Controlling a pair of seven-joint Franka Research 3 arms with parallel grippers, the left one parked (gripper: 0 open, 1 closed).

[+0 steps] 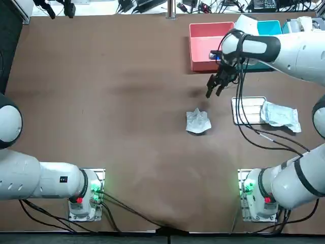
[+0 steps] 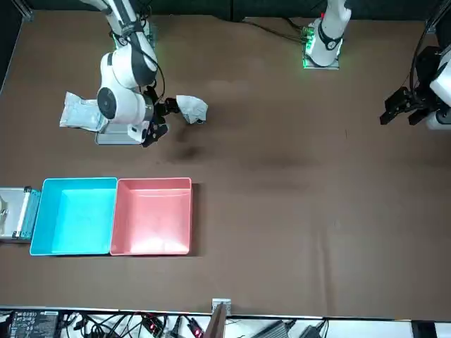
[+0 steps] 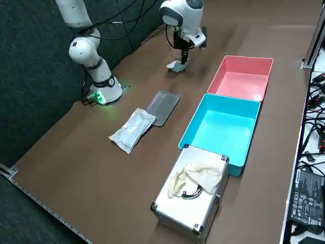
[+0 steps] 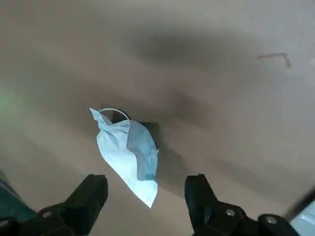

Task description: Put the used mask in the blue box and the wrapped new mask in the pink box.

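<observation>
Pale blue and white, crumpled into a little peak: that's the used mask (image 1: 198, 122), sitting loose on the brown table (image 1: 101, 101) about mid-table, in neither box yet. We'd guess it goes first, since the right gripper (image 1: 216, 90) hangs just to the far side of it, fingers spread wide with nothing between them.

The wrapped new mask (image 1: 280, 116) lies flat to the right, overlapping the edge of a grey tray (image 1: 244, 109), well away from the claw. The pink box (image 1: 192, 46) and blue box (image 2: 74, 182) sit touching at the far edge.

From the wrist view we get the mask's ear loop and fold, and the open fingers (image 4: 93, 189) framing it. Looks like a lined-up approach to us. The top view can't give that, and the arm hides most of the blue box there. In the front view both boxes are fully in sight and empty.
</observation>
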